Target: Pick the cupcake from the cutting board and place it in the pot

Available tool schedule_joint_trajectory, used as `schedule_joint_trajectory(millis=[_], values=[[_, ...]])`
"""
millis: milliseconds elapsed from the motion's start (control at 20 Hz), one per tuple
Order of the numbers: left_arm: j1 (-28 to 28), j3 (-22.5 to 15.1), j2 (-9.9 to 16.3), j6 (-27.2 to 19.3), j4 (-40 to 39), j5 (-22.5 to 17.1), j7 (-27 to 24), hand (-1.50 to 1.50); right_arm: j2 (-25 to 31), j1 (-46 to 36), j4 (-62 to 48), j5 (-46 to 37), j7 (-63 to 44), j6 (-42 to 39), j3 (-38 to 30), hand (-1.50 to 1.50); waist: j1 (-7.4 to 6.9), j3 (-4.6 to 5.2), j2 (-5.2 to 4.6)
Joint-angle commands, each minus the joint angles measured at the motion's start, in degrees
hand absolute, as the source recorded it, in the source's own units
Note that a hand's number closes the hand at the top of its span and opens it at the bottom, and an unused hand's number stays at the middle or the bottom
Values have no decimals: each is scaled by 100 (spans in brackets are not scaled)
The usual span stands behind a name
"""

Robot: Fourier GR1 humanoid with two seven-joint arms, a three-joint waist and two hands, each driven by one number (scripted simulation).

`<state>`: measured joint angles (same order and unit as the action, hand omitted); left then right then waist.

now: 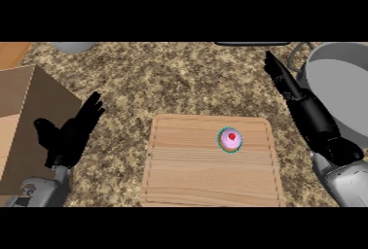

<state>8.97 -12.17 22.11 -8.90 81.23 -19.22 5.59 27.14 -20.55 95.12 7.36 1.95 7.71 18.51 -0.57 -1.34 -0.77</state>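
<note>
A cupcake [230, 140] with pink icing, a red dot on top and a teal wrapper stands on the wooden cutting board [194, 170], toward its upper right. The grey pot [338, 78] sits at the right edge of the view, partly cut off. My right hand [305, 109] stretches up along the pot's left side, fingers straight, right of the board and apart from the cupcake. At the left, my left hand [72, 133] rests open with fingers up, well away from the board.
A brown box [28, 121] fills the left edge, just behind my left hand. A grey round object [74, 46] shows at the top left and a dark flat object [251, 44] at the top edge. The counter [173, 78] is speckled brown stone.
</note>
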Motion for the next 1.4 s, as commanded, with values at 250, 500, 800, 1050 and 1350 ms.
schedule_joint_trajectory(millis=[250, 500, 800, 1050, 1350], values=[[517, 848, 287, -866, 874, 248, 68, 0, -32, -380, -1884, 887, 804, -159, -1658, 150, -162, 109, 35], [397, 669, -32, -920, 736, 305, 138, 0, -394, 152, -2850, -679, 2070, 913, -1115, -150, -43, 122, 39], [188, 1019, 169, -752, 1392, 315, 703, 0, -156, 292, -1982, -579, 2385, 114, -1306, -150, 41, 133, 87], [222, 791, -150, -972, 1206, 562, 528, 0, 669, 86, -969, -656, 676, -769, -906, -150, 84, 141, 103], [416, 991, 120, -752, 1191, 389, 767, 0, 1411, -574, -512, -798, -1164, -2089, -122, -150, 15, 153, 119]])
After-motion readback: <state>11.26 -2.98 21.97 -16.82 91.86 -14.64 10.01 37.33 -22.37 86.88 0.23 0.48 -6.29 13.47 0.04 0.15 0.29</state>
